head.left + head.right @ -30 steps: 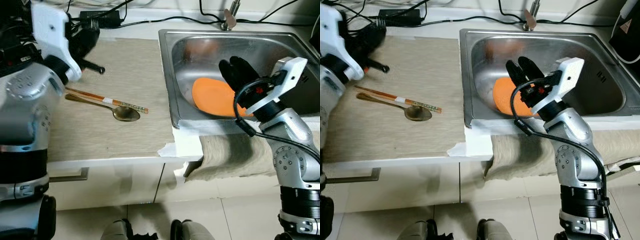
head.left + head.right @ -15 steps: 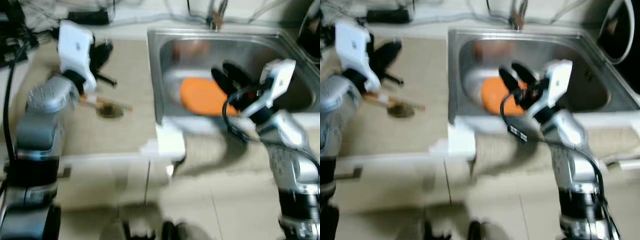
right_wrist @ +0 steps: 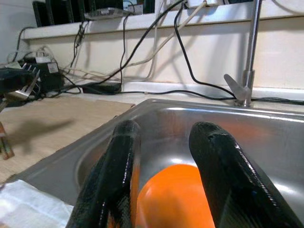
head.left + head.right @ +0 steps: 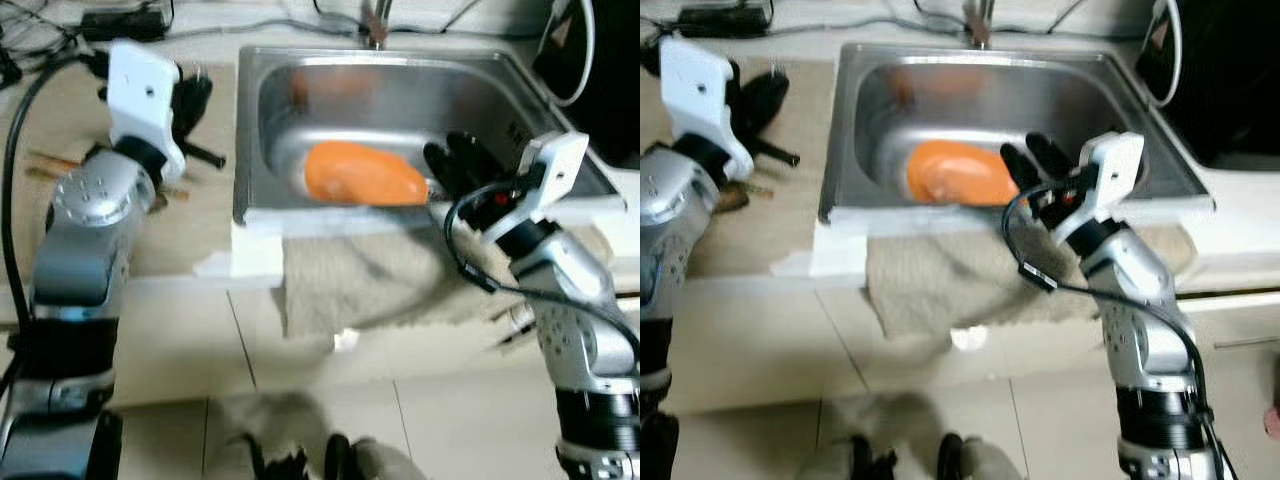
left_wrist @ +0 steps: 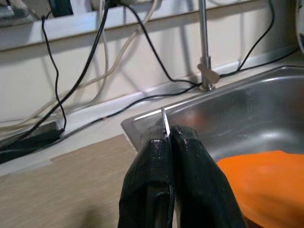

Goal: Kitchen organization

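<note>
You have the orange plate (image 4: 360,175) lying in the basin of the sink (image 4: 480,75), toward the front wall and somewhat left of the sink's middle, its long axis running across the sink from left to right. Your right gripper (image 4: 458,165) hangs over the sink's front right part, fingers spread with nothing between them, and the plate's right edge sits just beside their tips, ahead of them and to the left; in the right wrist view the plate (image 3: 178,197) shows through the gap between the two fingers (image 3: 116,175), low and close. That makes the right arm clearly the nearer one, so if the plate is what you mean to lift, I judge a short reach forward, down and leftward along the plate's length would bring its rim between the fingers. Your left gripper (image 4: 190,95) is raised over the counter left of the sink, well apart from the plate, its fingers (image 5: 190,175) pressed together on a thin metal piece; it looks like a utensil, though I cannot tell which. A beige cloth (image 4: 370,280) hangs over the counter edge below the sink's front.
</note>
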Motion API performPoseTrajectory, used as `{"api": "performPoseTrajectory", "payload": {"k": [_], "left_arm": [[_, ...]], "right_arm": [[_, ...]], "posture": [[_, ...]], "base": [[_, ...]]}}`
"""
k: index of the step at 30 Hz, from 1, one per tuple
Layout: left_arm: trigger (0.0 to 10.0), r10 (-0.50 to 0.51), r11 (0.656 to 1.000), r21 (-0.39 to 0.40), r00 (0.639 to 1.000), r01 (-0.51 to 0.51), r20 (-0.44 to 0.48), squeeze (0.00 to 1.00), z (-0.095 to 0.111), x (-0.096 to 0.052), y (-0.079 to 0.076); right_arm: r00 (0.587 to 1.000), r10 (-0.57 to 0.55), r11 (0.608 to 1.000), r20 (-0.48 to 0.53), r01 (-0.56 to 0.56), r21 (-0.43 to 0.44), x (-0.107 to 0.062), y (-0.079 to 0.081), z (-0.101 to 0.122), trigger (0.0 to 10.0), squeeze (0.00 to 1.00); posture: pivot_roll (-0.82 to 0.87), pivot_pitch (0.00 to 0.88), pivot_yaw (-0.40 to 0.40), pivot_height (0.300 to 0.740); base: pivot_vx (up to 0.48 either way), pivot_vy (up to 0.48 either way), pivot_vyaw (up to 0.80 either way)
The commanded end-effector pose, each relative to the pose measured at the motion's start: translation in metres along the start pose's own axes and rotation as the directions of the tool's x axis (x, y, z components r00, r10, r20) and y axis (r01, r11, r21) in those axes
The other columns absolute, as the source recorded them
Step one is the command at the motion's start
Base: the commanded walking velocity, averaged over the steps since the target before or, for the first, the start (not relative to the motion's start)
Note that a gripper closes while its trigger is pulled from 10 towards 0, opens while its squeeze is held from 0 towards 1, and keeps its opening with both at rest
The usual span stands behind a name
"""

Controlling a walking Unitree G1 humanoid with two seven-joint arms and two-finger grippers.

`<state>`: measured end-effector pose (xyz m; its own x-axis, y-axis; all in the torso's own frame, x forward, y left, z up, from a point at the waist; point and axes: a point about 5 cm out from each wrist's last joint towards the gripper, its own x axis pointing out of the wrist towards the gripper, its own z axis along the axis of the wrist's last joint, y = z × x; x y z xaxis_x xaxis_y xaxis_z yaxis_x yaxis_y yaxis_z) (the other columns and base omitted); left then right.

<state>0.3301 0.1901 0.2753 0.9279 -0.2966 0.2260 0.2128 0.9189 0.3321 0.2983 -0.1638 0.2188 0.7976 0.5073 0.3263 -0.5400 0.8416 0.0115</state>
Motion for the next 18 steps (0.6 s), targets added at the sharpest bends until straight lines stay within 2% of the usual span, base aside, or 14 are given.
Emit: {"api": "performPoseTrajectory", "payload": {"k": [1,4,12,18], "left_arm": [[10.0,-0.014,1.000,0.014,0.999,0.013,0.041,0.00,0.0070,-0.0004,-0.0009],[10.0,-0.002,1.000,0.022,0.998,0.001,0.058,0.00,0.0119,0.0011,0.0037],[10.0,0.005,0.999,0.037,0.997,-0.007,0.071,0.00,0.0151,0.0037,0.0053],[10.0,-0.008,0.999,0.045,0.997,0.004,0.081,0.00,0.0165,0.0060,0.0062]], "right_arm": [[1.000,-0.006,1.000,0.018,0.006,0.010,-0.0009,0.0002,0.0032,10.0,0.00],[1.000,0.004,1.000,0.023,-0.004,0.006,0.0001,0.0024,0.0043,10.0,0.00],[1.000,0.002,1.000,0.021,-0.002,0.003,0.0001,0.0029,0.0029,10.0,0.00],[1.000,0.013,1.000,0.013,-0.013,-0.002,-0.0024,0.0027,0.0027,10.0,0.00]], "posture": [[-0.15,0.150,-0.056,0.740],[-0.15,0.146,-0.055,0.740],[-0.15,0.145,-0.060,0.740],[-0.16,0.145,-0.059,0.740]], "base": [[0.000,0.000,0.00],[0.307,0.000,0.00],[0.382,0.000,0.74],[0.392,0.000,0.00]]}}
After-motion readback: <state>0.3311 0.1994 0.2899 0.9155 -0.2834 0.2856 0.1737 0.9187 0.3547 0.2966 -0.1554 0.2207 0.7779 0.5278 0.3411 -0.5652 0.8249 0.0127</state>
